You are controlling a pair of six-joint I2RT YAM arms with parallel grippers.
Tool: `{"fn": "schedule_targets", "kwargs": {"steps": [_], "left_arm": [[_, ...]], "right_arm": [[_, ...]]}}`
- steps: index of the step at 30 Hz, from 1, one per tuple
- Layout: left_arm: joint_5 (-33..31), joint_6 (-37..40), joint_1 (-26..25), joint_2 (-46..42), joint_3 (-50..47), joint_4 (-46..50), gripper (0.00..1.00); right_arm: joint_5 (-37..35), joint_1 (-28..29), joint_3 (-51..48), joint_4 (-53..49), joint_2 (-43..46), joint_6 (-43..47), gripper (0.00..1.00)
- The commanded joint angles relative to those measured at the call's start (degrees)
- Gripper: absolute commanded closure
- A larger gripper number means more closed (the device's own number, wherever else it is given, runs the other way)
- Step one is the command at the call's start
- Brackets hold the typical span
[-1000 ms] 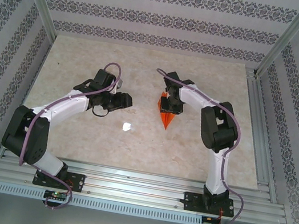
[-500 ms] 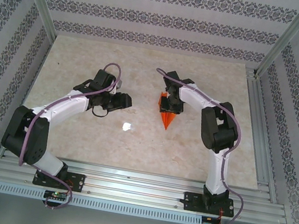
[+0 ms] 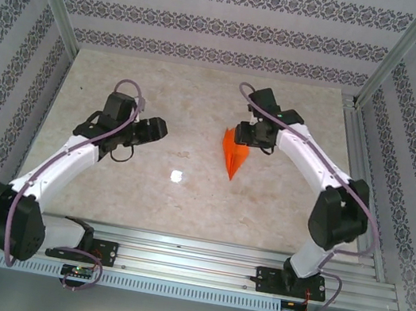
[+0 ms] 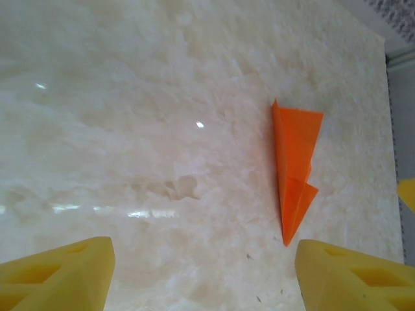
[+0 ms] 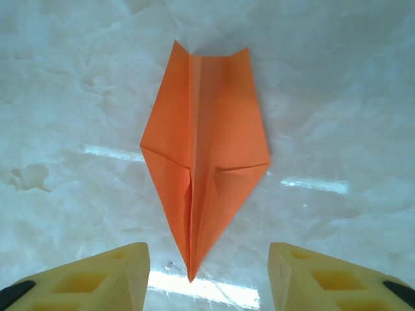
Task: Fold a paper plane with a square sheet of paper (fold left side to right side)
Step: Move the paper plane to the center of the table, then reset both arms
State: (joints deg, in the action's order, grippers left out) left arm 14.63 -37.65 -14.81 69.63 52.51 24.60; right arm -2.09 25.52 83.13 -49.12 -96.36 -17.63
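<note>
The plane [image 5: 204, 149] lies flat just ahead of the open right hand [image 5: 209, 272], nose clear of its fingers [image 5: 97, 278]; left hand [image 4: 204, 275] open, farther off.

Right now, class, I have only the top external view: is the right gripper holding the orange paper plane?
Observer: No. The right wrist view shows the paper plane flat on the table, clear of the right gripper's yellow fingers.
Operator: Can you see a fold line?
Observer: Yes, one centre crease runs from tail to tip.
Operator: And the left gripper?
Observer: The left gripper is open, with bare table between its fingers.
</note>
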Motion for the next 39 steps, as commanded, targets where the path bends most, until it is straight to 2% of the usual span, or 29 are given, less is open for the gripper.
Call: {"fn": "schedule_targets", "kwargs": {"steps": [1, 4, 8, 9, 12, 17, 20, 24, 26, 28, 31, 35, 37, 39], "left_arm": [[-12.9, 2.1, 2.2, -8.7, -2.7, 1.5, 0.21], [-24.4, 4.9, 2.6, -16.5, -5.6, 1.6, 0.18], [-34.3, 12.1, 2.7, -23.7, -10.9, -5.3, 0.12], [-35.9, 14.5, 2.7, -24.6, -12.6, -8.1, 0.08], [-40.6, 21.7, 2.7, -24.7, -17.9, -15.4, 0.07], [-45.5, 29.3, 2.7, -21.8, -24.8, -25.7, 0.08], [-45.1, 33.1, 3.2, -19.0, -28.6, -34.4, 0.07], [-38.1, 37.4, 4.7, -14.0, -31.4, -45.5, 0.06], [-36.7, 38.5, 5.0, -10.4, -32.0, -50.0, 0.06], [-35.5, 40.0, 5.2, -6.2, -32.7, -55.1, 0.06], [-32.4, 41.2, 5.7, 0.0, -34.8, -65.3, 0.05], [-25.0, 40.2, 8.1, 8.4, -35.6, -74.3, 0.06], [-22.3, 40.1, 8.7, 13.5, -36.2, -80.7, 0.06], [-19.4, 41.4, 8.8, 20.1, -35.4, -85.8, 0.04]], "right_arm": [[-4.4, -3.0, -6.7, 5.0, 10.1, 3.2, 0.44], [-8.2, -6.1, -15.6, 11.6, 19.8, 5.3, 0.31], [-12.3, -10.6, -28.0, 22.6, 30.3, 8.3, 0.02], [-12.8, -11.7, -30.9, 25.7, 32.3, 9.2, 0.02], [-14.3, -15.1, -38.8, 34.1, 35.5, 11.7, 0.02], [-14.0, -22.4, -49.8, 48.2, 33.9, 10.3, 0.02], [-12.9, -25.3, -54.9, 58.4, 30.1, 10.7, 0.02], [-9.0, -25.6, -59.9, 76.2, 24.7, 13.6, 0.02], [-6.5, -25.7, -59.5, 78.9, 23.5, 14.9, 0.02], [-4.9, -25.6, -60.9, 87.8, 20.7, 15.6, 0.02], [-2.2, -25.6, -60.0, 91.6, 17.2, 17.8, 0.02], [-1.7, -25.8, -61.3, 103.1, 9.3, 17.8, 0.02], [-2.5, -26.2, -63.2, 108.1, 8.1, 17.2, 0.02], [-2.5, -26.7, -62.0, 105.1, 8.4, 16.6, 0.02]]}}
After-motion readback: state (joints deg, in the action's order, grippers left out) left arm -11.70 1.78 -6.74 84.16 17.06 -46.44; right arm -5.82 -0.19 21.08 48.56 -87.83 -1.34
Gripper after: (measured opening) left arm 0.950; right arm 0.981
